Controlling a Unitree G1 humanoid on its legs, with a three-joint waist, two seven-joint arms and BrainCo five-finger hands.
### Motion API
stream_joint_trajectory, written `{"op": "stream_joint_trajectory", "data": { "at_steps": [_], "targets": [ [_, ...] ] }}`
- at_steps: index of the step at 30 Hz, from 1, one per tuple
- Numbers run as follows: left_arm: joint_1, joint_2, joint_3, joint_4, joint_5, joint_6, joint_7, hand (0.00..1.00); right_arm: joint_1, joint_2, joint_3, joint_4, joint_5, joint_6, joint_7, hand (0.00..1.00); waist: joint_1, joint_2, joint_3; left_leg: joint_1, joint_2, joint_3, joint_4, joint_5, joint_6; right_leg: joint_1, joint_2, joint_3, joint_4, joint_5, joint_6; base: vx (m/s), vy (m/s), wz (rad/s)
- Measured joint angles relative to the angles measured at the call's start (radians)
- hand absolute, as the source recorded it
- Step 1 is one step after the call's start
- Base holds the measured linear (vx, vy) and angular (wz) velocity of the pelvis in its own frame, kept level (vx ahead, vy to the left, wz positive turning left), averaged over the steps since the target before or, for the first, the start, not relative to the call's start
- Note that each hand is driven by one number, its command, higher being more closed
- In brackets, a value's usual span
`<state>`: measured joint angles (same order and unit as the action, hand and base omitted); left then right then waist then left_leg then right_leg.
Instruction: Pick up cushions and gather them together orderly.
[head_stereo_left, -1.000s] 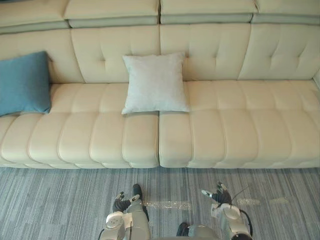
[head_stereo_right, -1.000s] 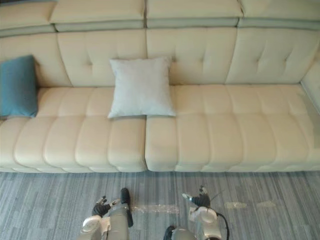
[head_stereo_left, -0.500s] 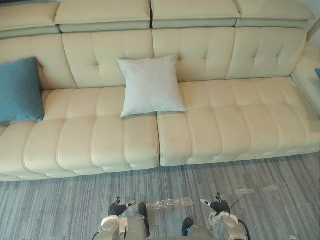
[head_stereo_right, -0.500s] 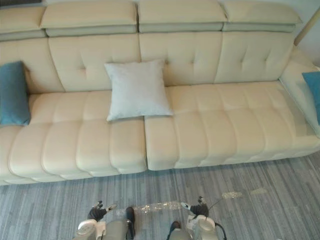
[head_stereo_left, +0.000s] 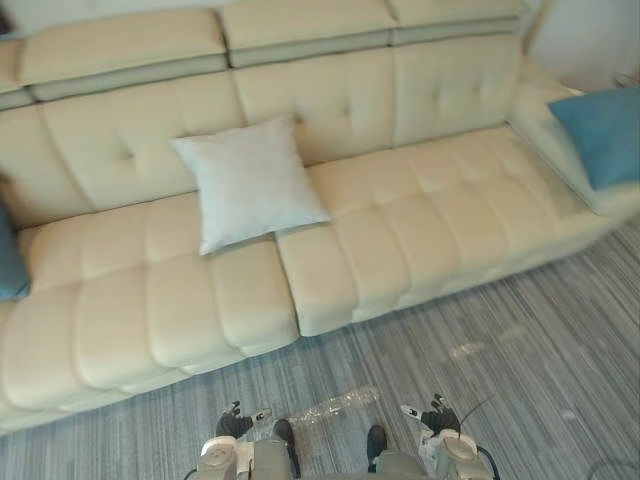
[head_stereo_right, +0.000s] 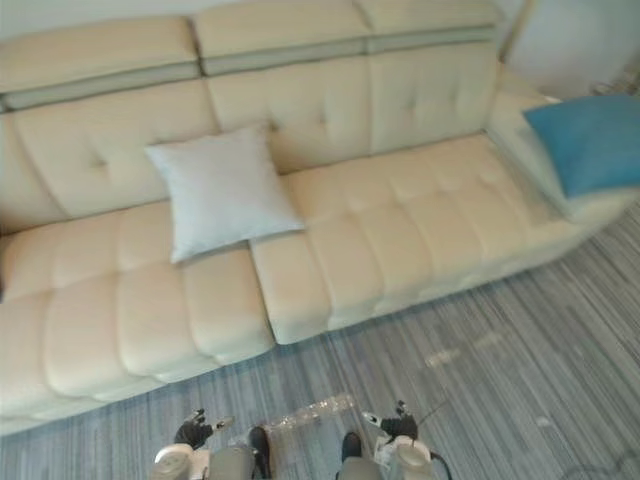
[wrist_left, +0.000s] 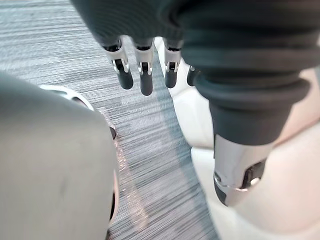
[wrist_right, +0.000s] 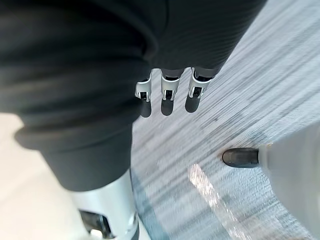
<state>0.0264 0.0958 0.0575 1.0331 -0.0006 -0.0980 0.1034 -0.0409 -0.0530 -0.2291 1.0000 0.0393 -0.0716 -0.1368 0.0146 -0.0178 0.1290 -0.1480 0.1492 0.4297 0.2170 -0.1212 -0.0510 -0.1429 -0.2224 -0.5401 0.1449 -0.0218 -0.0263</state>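
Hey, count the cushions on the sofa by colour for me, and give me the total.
White: 1, the white cushion
Blue: 2, the right blue cushion and the left blue cushion, partly cut off
Total: 3

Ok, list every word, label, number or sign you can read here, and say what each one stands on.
There are none to read: the cream sofa, the white cushion, the blue cushion at the sofa's right end and the grey carpet carry no visible print.
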Motion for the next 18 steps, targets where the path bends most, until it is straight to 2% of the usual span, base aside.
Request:
{"op": "stream_joint_trajectory", "data": {
  "at_steps": [1,2,3,4,6,7,8,9,10,11,12,13,14,15,16,17,18],
  "targets": [
    [0.001,0.004,0.0,0.0,0.0,0.001,0.0,0.0,0.006,-0.006,0.003,-0.001,0.0,0.001,0.0,0.0,-0.007,0.006,0.0,0.017,0.007,0.017,-0.001,-0.004,-0.017,0.005,0.019,0.016,-0.015,0.016,0.035,0.06,-0.026,-0.66],
    [-0.001,0.005,-0.001,0.0,0.0,0.0,0.0,0.0,0.011,-0.011,0.004,-0.001,0.0,0.001,0.0,0.0,-0.009,0.01,-0.002,0.019,0.022,0.031,0.01,-0.011,-0.028,0.005,0.031,0.033,-0.014,0.012,0.046,0.07,-0.11,-0.87],
    [-0.005,0.005,-0.001,-0.001,0.0,-0.001,0.0,0.0,0.019,-0.02,0.01,-0.001,0.0,0.002,0.0,0.0,-0.008,0.022,0.002,0.024,0.067,0.058,0.059,-0.031,-0.049,0.006,0.061,0.06,-0.016,-0.005,0.045,0.05,-0.097,-0.61],
    [-0.005,0.006,-0.001,-0.001,0.0,-0.001,0.0,0.0,0.02,-0.02,0.011,-0.002,0.001,0.002,0.0,0.0,-0.007,0.024,0.004,0.023,0.079,0.06,0.075,-0.035,-0.055,0.007,0.069,0.065,-0.02,-0.012,0.04,0.03,-0.173,-0.71],
    [0.006,-0.01,-0.001,-0.004,-0.004,-0.001,-0.003,0.0,0.048,-0.034,0.017,-0.004,0.002,0.001,0.0,0.0,-0.005,0.05,0.017,-0.048,0.205,-0.008,0.371,-0.029,-0.065,0.057,0.138,0.118,-0.05,-0.036,0.031,0.03,-0.187,-0.66],
    [0.007,-0.015,0.006,-0.009,-0.003,-0.003,-0.003,0.0,0.053,-0.038,0.017,-0.004,0.002,0.001,-0.001,0.0,-0.002,0.056,0.018,-0.059,0.22,-0.022,0.411,-0.022,-0.062,0.063,0.149,0.127,-0.052,-0.038,0.028,0.09,-0.151,-0.74],
    [0.007,-0.022,0.005,-0.017,-0.004,-0.003,-0.004,0.0,0.062,-0.045,0.016,-0.005,0.005,0.002,-0.005,0.0,0.009,0.073,0.017,-0.114,0.248,-0.102,0.551,0.045,-0.056,0.089,0.175,0.168,-0.067,-0.044,0.018,0.2,-0.101,-0.81],
    [0.008,-0.031,0.004,-0.02,-0.004,-0.006,-0.005,0.0,0.065,-0.043,0.013,-0.005,0.008,0.003,-0.014,0.0,0.014,0.066,0.021,-0.151,0.21,-0.181,0.606,0.029,-0.057,0.106,0.17,0.218,-0.074,-0.047,0.008,0.18,-0.077,-0.83],
    [0.008,-0.034,0.004,-0.021,-0.004,-0.006,-0.005,0.0,0.065,-0.044,0.01,-0.005,0.009,0.003,-0.017,0.0,0.014,0.068,0.021,-0.155,0.189,-0.198,0.604,0.0,-0.062,0.106,0.168,0.233,-0.074,-0.047,0.004,0.21,-0.025,-0.79],
    [0.008,-0.042,0.003,-0.023,-0.004,-0.006,-0.006,0.0,0.06,-0.047,0.001,-0.004,0.012,0.003,-0.022,0.0,0.018,0.067,0.021,-0.166,0.131,-0.233,0.583,-0.062,-0.066,0.104,0.159,0.274,-0.075,-0.045,-0.006,0.19,0.045,-1.18],
    [0.007,-0.046,0.006,-0.031,-0.025,-0.006,-0.004,0.0,0.055,-0.046,-0.005,-0.004,0.025,0.003,-0.03,0.0,0.04,0.063,0.027,-0.169,0.036,-0.285,0.485,-0.115,-0.055,0.108,0.152,0.353,-0.081,-0.047,-0.008,0.19,0.045,-1.28],
    [0.007,-0.048,0.006,-0.033,-0.031,-0.006,-0.002,0.0,0.054,-0.045,-0.005,-0.004,0.03,0.003,-0.032,0.0,0.046,0.064,0.029,-0.17,0.013,-0.304,0.447,-0.116,-0.055,0.11,0.152,0.37,-0.081,-0.05,-0.009,0.19,0.08,-1.3],
    [0.008,-0.053,0.012,-0.042,-0.037,-0.005,0.0,0.0,0.052,-0.043,-0.006,-0.005,0.041,0.003,-0.033,0.0,0.052,0.067,0.031,-0.173,-0.027,-0.338,0.368,-0.113,-0.057,0.113,0.152,0.397,-0.079,-0.056,-0.006,0.17,0.113,-1.05],
    [0.008,-0.065,0.029,-0.044,-0.043,-0.005,0.002,0.0,0.042,-0.035,-0.011,-0.008,0.042,0.002,-0.036,0.0,0.053,0.075,0.035,-0.178,-0.076,-0.406,0.209,-0.086,-0.073,0.119,0.157,0.441,-0.078,-0.067,0.008,0.33,0.229,-1.35],
    [0.008,-0.073,0.036,-0.044,-0.043,-0.004,0.002,0.0,0.037,-0.028,-0.023,-0.018,0.043,0.002,-0.04,0.0,0.055,0.091,0.038,-0.172,-0.087,-0.45,0.075,-0.047,-0.084,0.126,0.176,0.479,-0.078,-0.076,0.022,0.25,0.181,-1.16],
    [0.007,-0.075,0.038,-0.045,-0.047,-0.004,0.001,0.0,0.038,-0.028,-0.024,-0.024,0.043,0.002,-0.04,0.0,0.058,0.096,0.042,-0.17,-0.084,-0.457,0.058,-0.013,-0.079,0.132,0.183,0.49,-0.077,-0.081,0.03,0.29,0.203,-1.24],
    [0.008,-0.076,0.043,-0.045,-0.057,-0.004,0.002,0.0,0.044,-0.013,-0.023,-0.032,0.043,0.002,-0.041,0.0,0.077,0.098,0.038,-0.137,-0.085,-0.445,0.06,0.058,-0.041,0.146,0.191,0.543,-0.073,-0.096,0.05,0.28,0.162,-0.94]
  ]
}}
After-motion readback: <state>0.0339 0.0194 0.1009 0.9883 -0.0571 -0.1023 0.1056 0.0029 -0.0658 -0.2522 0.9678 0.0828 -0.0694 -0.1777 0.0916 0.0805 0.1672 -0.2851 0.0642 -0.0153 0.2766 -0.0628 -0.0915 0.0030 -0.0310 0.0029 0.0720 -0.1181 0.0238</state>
